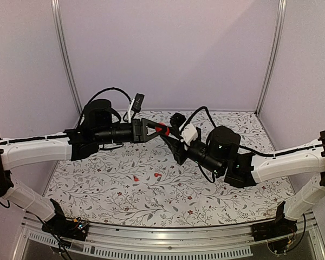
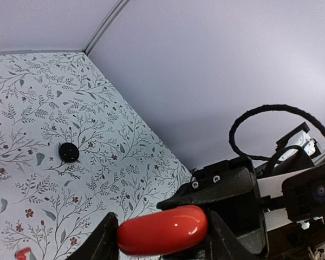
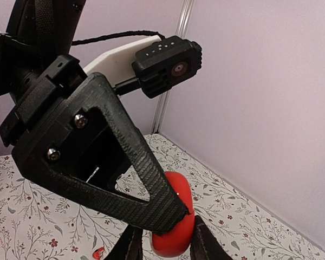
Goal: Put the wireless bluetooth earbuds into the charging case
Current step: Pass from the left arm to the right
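A bright red round charging case [image 1: 161, 130] is held in the air above the table's back middle, closed as far as I can see. My left gripper [image 1: 156, 130] is shut on it from the left; in the left wrist view the case [image 2: 162, 229] fills the gap between my fingers. My right gripper [image 1: 169, 136] is around the same case [image 3: 176, 227] from the right, not yet closed on it, its fingers on both sides. Two tiny red earbuds [image 1: 135, 178] [image 1: 157, 175] lie on the table below. One shows at the left wrist view's bottom edge [image 2: 23, 253] and one in the right wrist view [image 3: 97, 252].
A small black round object [image 2: 69, 152] lies on the floral tablecloth [image 1: 124, 203] toward the back; I cannot tell if it is a case or an earbud. Lilac walls close the back and sides. Cables loop over both wrists.
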Robot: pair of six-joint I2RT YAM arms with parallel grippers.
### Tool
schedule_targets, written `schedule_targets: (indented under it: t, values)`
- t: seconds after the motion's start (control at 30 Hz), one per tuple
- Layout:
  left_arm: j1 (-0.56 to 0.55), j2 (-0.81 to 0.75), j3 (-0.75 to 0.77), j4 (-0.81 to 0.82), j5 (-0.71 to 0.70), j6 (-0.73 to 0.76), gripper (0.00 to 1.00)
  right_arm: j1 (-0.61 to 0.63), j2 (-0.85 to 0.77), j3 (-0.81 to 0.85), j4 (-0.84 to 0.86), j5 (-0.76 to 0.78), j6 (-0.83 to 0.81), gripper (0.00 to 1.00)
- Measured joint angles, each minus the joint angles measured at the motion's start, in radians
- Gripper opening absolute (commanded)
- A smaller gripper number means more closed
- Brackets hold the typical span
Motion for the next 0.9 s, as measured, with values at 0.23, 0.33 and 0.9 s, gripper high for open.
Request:
schedule_targets:
  t: [0.23, 0.33, 0.9]
  values:
    - [-0.007, 0.004, 0.011, -0.032, -0.016, 0.021, 0.39, -0.001, 0.013, 0.019, -0.032, 0.015, 0.001, 0.32]
    - [-0.009, 0.005, 0.015, -0.036, -0.019, 0.023, 0.38, -0.001, 0.018, 0.024, -0.034, 0.02, 0.003, 0.32]
    - [-0.014, 0.006, 0.016, -0.035, -0.014, 0.023, 0.38, -0.001, 0.024, 0.028, -0.035, 0.021, 0.007, 0.32]
